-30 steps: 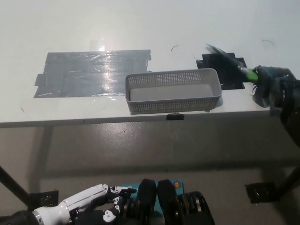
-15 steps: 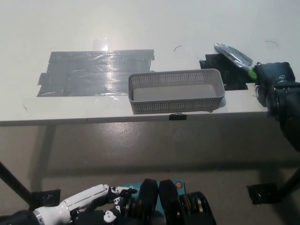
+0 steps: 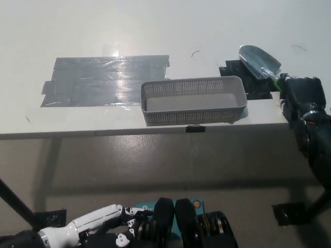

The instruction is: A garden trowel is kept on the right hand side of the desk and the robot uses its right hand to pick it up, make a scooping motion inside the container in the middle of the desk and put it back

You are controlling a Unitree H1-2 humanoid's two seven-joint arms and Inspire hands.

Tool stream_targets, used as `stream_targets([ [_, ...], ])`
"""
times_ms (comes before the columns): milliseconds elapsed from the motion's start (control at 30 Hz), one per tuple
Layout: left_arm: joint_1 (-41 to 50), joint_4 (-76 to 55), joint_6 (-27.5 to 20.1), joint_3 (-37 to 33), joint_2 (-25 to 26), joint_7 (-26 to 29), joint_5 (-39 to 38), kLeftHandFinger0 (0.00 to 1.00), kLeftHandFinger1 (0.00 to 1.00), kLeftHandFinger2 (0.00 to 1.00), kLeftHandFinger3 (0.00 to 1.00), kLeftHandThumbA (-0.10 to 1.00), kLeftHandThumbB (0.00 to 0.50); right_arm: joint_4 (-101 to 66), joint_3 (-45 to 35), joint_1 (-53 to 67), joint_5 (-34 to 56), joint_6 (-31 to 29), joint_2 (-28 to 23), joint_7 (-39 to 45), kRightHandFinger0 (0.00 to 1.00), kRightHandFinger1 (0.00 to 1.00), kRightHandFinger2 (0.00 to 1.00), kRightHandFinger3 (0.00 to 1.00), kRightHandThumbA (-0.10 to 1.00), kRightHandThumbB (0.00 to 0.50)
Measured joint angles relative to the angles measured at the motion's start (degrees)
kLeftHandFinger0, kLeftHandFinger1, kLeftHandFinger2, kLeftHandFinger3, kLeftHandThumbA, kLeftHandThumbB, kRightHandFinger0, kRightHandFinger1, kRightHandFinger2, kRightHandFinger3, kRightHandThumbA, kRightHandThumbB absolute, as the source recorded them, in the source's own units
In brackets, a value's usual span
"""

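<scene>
Here, right hand (image 3: 302,98) grips garden trowel (image 3: 261,63), blade over black tape patch (image 3: 247,78) beside container (image 3: 193,100). Left hand (image 3: 90,223) rests low, fingers apart.

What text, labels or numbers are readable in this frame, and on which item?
None readable.
Basket: plain grey mesh, no label visible.
Trowel, held in the right robot hand: no marking legible on the blade.
Grey tape patch and black tape patch: unprinted.
Left robot hand, resting low: no marking.

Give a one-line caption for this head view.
Black right hand holds trowel right of basket; white left hand rests low.
</scene>
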Motion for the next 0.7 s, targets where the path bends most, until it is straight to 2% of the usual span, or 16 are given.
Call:
stream_targets([
  [33, -0.2, 0.0, 0.0, 0.0, 0.0, 0.0, 0.0, 1.0, 1.0, 1.0, 1.0, 1.0, 0.5, -0.4, -0.5, 0.6, 0.2, -1.1, -0.3, -1.2, 0.0, 0.16, 0.49, 0.24, -0.1, 0.0],
  [67, -0.2, 0.0, 0.0, 0.0, 0.0, 0.0, 0.0, 1.0, 1.0, 1.0, 1.0, 1.0, 0.5, -0.7, -0.9, 1.1, 0.5, -2.2, -0.6, -2.2, 0.0, 0.12, 0.45, 0.44, -0.1, 0.002],
  [100, -0.3, 0.0, 0.0, 0.0, 0.1, -0.1, 0.0, 1.0, 1.0, 1.0, 1.0, 1.0, 0.5, -0.8, -1.3, 1.5, 0.7, -3.2, -0.9, -3.2, 0.0, 0.08, 0.41, 0.45, -0.1, 0.0],
  [167, -0.3, 0.0, 0.0, 0.0, 0.1, -0.2, 0.0, 1.0, 1.0, 1.0, 1.0, 1.0, 0.5, -1.6, -1.8, 2.4, 1.0, -4.8, -1.8, -4.9, 0.0, 0.04, 0.39, 0.35, -0.1, 0.0],
  [200, -0.3, 0.0, 0.0, 0.0, 0.1, -0.2, 0.0, 1.0, 1.0, 1.0, 1.0, 1.0, 0.5, -1.8, -1.9, 2.7, 1.0, -5.4, -2.0, -5.4, 0.0, 0.07, 0.41, 0.37, -0.1, 0.0],
  [267, -0.3, 0.0, 0.0, -0.1, 0.2, -0.3, 0.0, 1.0, 1.0, 1.0, 1.0, 1.0, 0.5, -2.7, -2.4, 3.5, 1.2, -7.4, -3.4, -6.5, 0.0, 0.0, 0.33, 0.32, -0.1, 0.0],
  [300, -0.3, 0.1, 0.0, -0.1, 0.2, -0.3, 0.0, 1.0, 1.0, 1.0, 1.0, 1.0, 0.5, -3.2, -2.4, 3.9, 1.2, -8.6, -4.2, -7.2, 0.0, 0.0, 0.32, 0.31, -0.1, 0.012],
  [333, -0.3, 0.1, 0.0, -0.1, 0.3, -0.3, 0.0, 1.0, 1.0, 1.0, 1.0, 1.0, 0.5, -3.4, -2.4, 4.2, 1.2, -9.8, -4.9, -7.9, 0.0, 0.0, 0.31, 0.33, -0.1, 0.0],
  [367, -0.3, 0.1, 0.0, 0.0, 0.3, -0.4, 0.0, 1.0, 1.0, 1.0, 1.0, 1.0, 0.5, -3.7, -2.4, 4.4, 1.1, -10.8, -5.7, -8.5, 0.0, 0.0, 0.32, 0.26, -0.1, 0.0],
  [400, -0.3, 0.1, 0.0, 0.0, 0.3, -0.4, 0.0, 1.0, 1.0, 1.0, 1.0, 1.0, 0.5, -3.7, -2.5, 4.5, 1.0, -11.9, -6.5, -9.1, 0.0, 0.01, 0.35, 0.3, -0.1, 0.0],
  [467, -0.3, 0.1, 0.0, 0.0, 0.3, -0.5, 0.0, 1.0, 1.0, 1.0, 1.0, 1.0, 0.5, -3.7, -2.8, 4.5, 1.0, -13.7, -7.9, -10.1, 0.0, 0.06, 0.45, 0.17, -0.1, 0.0],
  [533, -0.3, 0.2, 0.0, -0.1, 0.4, -0.6, 0.0, 1.0, 1.0, 1.0, 1.0, 1.0, 0.5, -3.7, -3.6, 4.5, 1.2, -15.2, -9.2, -10.4, 0.0, 0.13, 0.53, 0.14, -0.1, 0.0],
  [567, -0.3, 0.2, 0.0, -0.1, 0.4, -0.6, 0.0, 1.0, 1.0, 1.0, 1.0, 1.0, 0.5, -3.7, -4.1, 4.5, 1.3, -15.8, -9.7, -10.4, 0.0, 0.14, 0.53, 0.1, -0.1, 0.0],
  [700, -0.3, 0.2, 0.0, -0.1, 0.5, -0.8, 0.0, 1.0, 1.0, 1.0, 1.0, 1.0, 0.5, -2.9, -5.2, 4.2, 1.3, -18.5, -11.3, -11.3, 0.0, 0.12, 0.49, 0.1, -0.1, 0.0],
])
